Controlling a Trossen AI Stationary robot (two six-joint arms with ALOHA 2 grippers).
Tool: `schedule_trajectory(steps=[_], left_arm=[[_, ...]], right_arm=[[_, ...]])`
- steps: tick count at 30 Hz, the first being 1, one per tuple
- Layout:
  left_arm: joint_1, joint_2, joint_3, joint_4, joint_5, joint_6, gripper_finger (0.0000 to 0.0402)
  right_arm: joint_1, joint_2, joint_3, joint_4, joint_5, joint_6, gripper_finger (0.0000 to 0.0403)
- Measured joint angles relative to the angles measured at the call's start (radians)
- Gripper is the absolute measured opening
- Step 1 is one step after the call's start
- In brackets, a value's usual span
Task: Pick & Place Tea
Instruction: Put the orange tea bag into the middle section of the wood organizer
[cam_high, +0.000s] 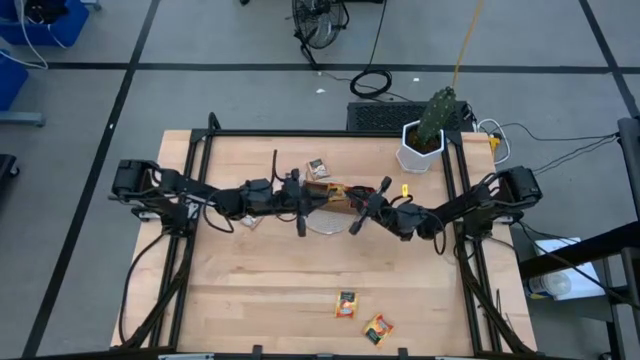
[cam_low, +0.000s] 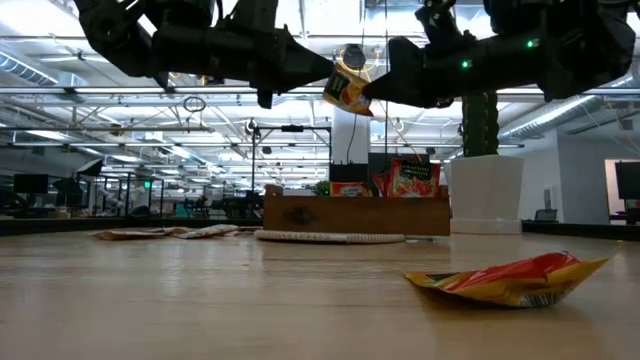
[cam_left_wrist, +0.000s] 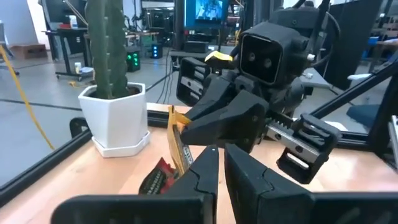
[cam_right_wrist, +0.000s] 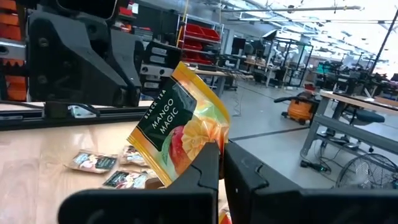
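My right tool holds a tea bag up high

My right tool (cam_right_wrist: 217, 155) pinches the orange-yellow mango sachet (cam_right_wrist: 180, 127) above the wooden tray (cam_low: 355, 213), near the worktop's (cam_high: 250, 300) 12 o'clock edge. My left tool (cam_left_wrist: 217, 163), pressed together and empty, faces it from 9 o'clock. The tray lies straight below.

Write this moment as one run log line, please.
right tool: shut on mango tea sachet, raised over wooden tray | left tool: shut, empty, facing it | two sachets: table front

The wooden tray (cam_high: 335, 193) lies mostly hidden under both arms; its sachets are too small to tell.
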Motion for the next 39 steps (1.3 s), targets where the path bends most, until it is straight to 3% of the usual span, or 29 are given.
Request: schedule_trajectory(steps=[12, 25, 39], left_arm=[[0.0, 0.0, 0.029, -0.025, -0.04, -0.018, 0.0034], [0.002, 0.0, 0.029, -0.072, -0.042, -0.033, 0.0183], [0.012, 0.0, 0.029, -0.083, -0.074, 0.043, 0.0202]], right_arm=[[0.008, 0.0, 0.0, 0.0, 0.0, 0.0, 0.0], [0.008, 0.0, 0.0, 0.006, 0.0, -0.003, 0.0], [0.029, 0.0, 0.0, 0.014, 0.01, -0.031, 0.0]])
